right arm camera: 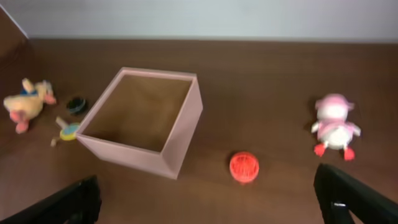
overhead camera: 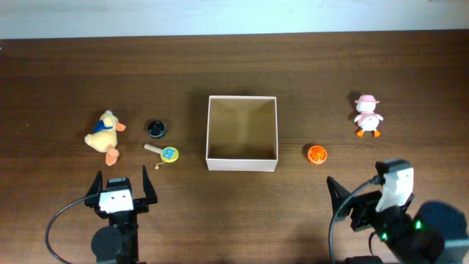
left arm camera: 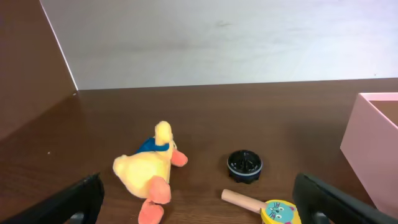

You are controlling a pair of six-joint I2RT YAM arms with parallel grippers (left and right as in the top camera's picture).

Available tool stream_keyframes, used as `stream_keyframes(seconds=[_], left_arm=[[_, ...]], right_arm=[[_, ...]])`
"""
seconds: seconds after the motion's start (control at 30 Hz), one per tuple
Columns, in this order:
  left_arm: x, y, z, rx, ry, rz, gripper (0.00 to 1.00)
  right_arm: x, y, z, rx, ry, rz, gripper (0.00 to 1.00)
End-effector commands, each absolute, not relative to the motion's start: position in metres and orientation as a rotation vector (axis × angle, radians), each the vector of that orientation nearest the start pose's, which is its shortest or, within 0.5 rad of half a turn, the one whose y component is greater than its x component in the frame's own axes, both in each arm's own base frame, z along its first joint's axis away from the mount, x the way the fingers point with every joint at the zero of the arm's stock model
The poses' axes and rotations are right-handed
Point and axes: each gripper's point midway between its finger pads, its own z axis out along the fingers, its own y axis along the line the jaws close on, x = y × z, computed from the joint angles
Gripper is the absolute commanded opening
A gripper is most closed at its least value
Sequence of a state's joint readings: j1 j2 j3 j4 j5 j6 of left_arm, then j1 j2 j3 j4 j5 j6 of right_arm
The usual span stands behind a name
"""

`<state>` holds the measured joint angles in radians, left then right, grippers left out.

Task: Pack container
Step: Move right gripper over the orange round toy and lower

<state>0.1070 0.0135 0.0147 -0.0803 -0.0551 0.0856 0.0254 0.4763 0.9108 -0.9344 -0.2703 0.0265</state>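
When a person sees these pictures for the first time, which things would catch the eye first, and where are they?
The open, empty container in the middle of the dark table draws the eye first. To its left lies a yellow plush duck. To its right are a white duck toy with a pink hat and, nearer to it, a small orange ball.

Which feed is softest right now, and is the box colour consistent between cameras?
Right wrist view is softest: the white duck and orange ball look blurred. Left wrist and overhead views are sharper. The container reads white overhead but pinkish in both wrist views.
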Motion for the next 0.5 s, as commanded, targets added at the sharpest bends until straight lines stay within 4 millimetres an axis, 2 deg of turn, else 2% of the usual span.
stream_keyframes(seconds=[0.0,0.23,0.47], left_arm=[[0.244,0.033,0.157,-0.042,1.65,0.188,0.99],[0.244,0.033,0.157,-0.042,1.65,0.188,0.99],[0.244,0.033,0.157,-0.042,1.65,0.188,0.99]], right_arm=[[0.195,0.058,0.28,-0.174,2.112,0.375,0.99],[0.212,0.062,0.255,-0.222,2.236,0.391,0.99],[0.254,0.038,0.19,-0.055,2.536,0.268,0.99]])
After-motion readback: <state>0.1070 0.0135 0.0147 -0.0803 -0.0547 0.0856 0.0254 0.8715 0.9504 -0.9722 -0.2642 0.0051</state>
